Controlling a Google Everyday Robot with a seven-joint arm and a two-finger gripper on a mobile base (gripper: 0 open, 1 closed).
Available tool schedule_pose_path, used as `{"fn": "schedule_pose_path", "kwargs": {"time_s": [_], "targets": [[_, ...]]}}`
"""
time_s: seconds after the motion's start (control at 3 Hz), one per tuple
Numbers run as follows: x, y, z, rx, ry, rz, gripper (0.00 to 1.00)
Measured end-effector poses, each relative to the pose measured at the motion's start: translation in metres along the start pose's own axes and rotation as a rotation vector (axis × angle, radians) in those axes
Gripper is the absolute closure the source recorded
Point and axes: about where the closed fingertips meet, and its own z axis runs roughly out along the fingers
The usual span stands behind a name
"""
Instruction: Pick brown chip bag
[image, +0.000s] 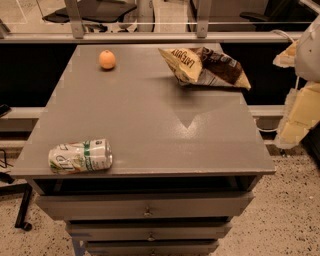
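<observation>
Your grey cabinet top (150, 115) leaves open surface across its middle. The gripper (299, 112) hangs beyond the right edge; it is open and empty. The brown chip bag (202, 66) lies at the far right corner, 1 can (80, 156) on its side at the near left edge, and 1 orange (107, 59) far left.

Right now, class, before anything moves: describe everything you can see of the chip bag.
The chip bag is a crinkled, foil-like packet, pale yellow at its left end with black "LATE JULY" lettering, dark brown toward the right. It lies puffed at the far right corner of the table, its right tip reaching the edge. Only the table touches it: the orange sits apart to its left, and the gripper hangs beyond the right side, apart from it.
</observation>
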Motion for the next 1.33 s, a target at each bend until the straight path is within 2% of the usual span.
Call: {"fn": "schedule_pose_path", "kwargs": {"time_s": [0.33, 0.67, 1.0, 1.33], "targets": [[0.0, 0.0, 0.0, 0.0, 0.0, 0.0, 0.0], [-0.005, -0.013, 0.032, -0.022, -0.039, 0.029, 0.0], [-0.014, -0.043, 0.081, -0.017, -0.1, 0.087, 0.0], [-0.027, -0.095, 0.115, 0.087, -0.161, 0.132, 0.0]]}}
